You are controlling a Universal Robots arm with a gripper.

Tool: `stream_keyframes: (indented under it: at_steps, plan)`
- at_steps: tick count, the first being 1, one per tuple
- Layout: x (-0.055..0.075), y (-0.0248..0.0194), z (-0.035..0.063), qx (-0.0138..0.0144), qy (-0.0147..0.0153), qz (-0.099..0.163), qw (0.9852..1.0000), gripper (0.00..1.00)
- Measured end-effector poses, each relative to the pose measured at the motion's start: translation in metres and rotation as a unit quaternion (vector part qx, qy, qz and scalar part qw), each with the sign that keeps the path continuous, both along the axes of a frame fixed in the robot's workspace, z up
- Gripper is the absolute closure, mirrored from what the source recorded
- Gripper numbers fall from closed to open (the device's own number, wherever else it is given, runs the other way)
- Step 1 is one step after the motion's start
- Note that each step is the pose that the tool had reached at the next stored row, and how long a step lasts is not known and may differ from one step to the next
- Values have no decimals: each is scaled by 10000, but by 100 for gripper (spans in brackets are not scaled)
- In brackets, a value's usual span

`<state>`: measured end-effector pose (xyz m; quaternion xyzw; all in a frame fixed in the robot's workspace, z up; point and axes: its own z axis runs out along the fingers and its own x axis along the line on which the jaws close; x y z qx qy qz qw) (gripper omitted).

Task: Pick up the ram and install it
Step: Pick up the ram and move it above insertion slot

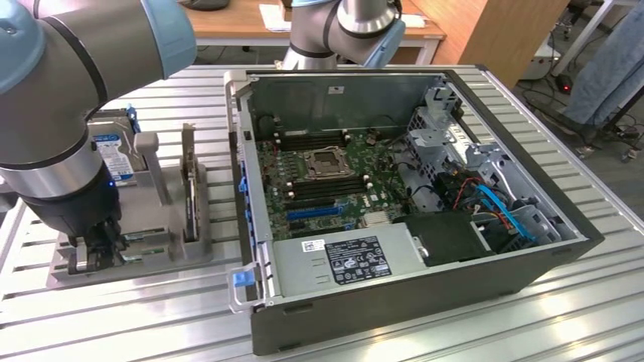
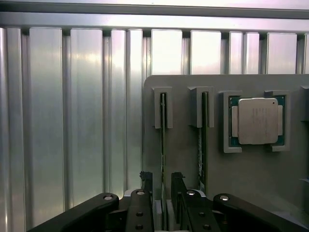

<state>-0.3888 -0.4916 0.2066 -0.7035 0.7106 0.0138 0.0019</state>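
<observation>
Ram (image 2: pixel 163 145) is seen standing on edge in the slot nearest the holder's (image 2: pixel 251 179) edge. A second stick (image 2: pixel 203 140) stands in the next slot, between the ram and the processor (image 2: pixel 258 121) seated in the same holder. The pincer (image 2: pixel 162 182) stands partly open just above the holder, with its fingers (image 2: pixel 147 180) set either side of the ram's upper edge, and nothing is gripped. The open case (image 1: pixel 403 188) lies beside the holder on the bench (image 1: pixel 151 317).

Trouble is judged most likely at closing. If the thin board is caught off centre, it may be tilted and jammed in its slot. The second stick is close to one finger and could be knocked. A skewed lift could bind the ram and drag the holder along.
</observation>
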Motion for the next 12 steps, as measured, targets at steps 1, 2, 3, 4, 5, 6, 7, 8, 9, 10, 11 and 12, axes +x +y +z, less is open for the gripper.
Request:
stream_keyframes:
  at_steps: [1, 2, 3, 4, 5, 6, 7, 8, 9, 10, 11, 12]
  plan:
    - [0, 0, 0, 0, 0, 0, 10000, 71]
    - [0, 0, 0, 0, 0, 0, 10000, 71]
    - [0, 0, -1, 0, 0, 0, 10000, 71]
    - [1, 2, -3, 1, -1, 2, 10000, 71]
    - [2, 3, -5, 1, -2, 8, 10000, 71]
    - [2, 4, -7, 1, -2, 19, 10000, 71]
    - [3, 5, -7, 1, -1, 33, 10000, 71]
    - [5, 7, -8, 1, -1, 47, 10000, 71]
    - [6, 8, -9, 1, -1, 61, 10000, 71]
    - [10, 9, -10, 0, 0, 70, 10000, 71]
    - [15, 9, -9, 0, 0, 77, 10000, 71]
    - [24, 9, -10, 0, 0, 84, 10000, 71]
